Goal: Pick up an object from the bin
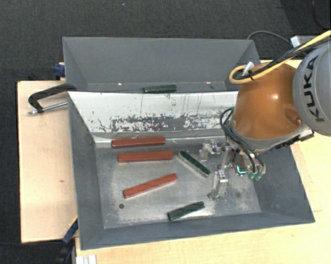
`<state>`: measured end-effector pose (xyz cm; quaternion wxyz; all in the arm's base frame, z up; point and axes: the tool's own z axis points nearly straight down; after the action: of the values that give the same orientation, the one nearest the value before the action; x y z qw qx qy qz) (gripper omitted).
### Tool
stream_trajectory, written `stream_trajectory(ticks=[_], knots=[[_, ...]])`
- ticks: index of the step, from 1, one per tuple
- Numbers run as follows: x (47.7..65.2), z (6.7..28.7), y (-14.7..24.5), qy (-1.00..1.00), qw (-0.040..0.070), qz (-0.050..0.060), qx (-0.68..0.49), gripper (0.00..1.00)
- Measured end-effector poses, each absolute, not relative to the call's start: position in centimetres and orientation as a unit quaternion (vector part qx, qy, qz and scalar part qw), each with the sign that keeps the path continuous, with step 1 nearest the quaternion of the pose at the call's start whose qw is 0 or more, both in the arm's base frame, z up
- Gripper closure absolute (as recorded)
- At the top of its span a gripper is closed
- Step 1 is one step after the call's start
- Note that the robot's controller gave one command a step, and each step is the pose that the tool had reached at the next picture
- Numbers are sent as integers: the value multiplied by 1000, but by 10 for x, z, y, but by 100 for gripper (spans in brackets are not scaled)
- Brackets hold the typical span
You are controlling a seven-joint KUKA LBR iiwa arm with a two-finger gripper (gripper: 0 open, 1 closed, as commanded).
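Note:
My gripper (217, 187) hangs low over the bin floor in the right half, under the arm's orange cover. Just to its left lies a dark green bar (194, 163), set diagonally and close to the gripper. A second dark green bar (185, 211) rests near the front wall, a little below and left of the gripper. Nothing can be seen held in the gripper.
A red bar (150, 186) lies tilted in the middle left of the floor. Another red bar (145, 156) lies along the back wall, with a similar red strip (138, 141) just above it on the shiny wall. The arm comes in from the right.

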<state>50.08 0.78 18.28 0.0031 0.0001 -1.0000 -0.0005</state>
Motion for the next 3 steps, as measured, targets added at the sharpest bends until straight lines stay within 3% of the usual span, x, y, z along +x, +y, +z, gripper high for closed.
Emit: stream_trajectory(ticks=[1,2,3], knots=[[502,187,8,-1000,-1,-1,0,0],[535,154,22,-1000,-8,0,8,0],[547,139,29,-1000,-6,0,12,0]])
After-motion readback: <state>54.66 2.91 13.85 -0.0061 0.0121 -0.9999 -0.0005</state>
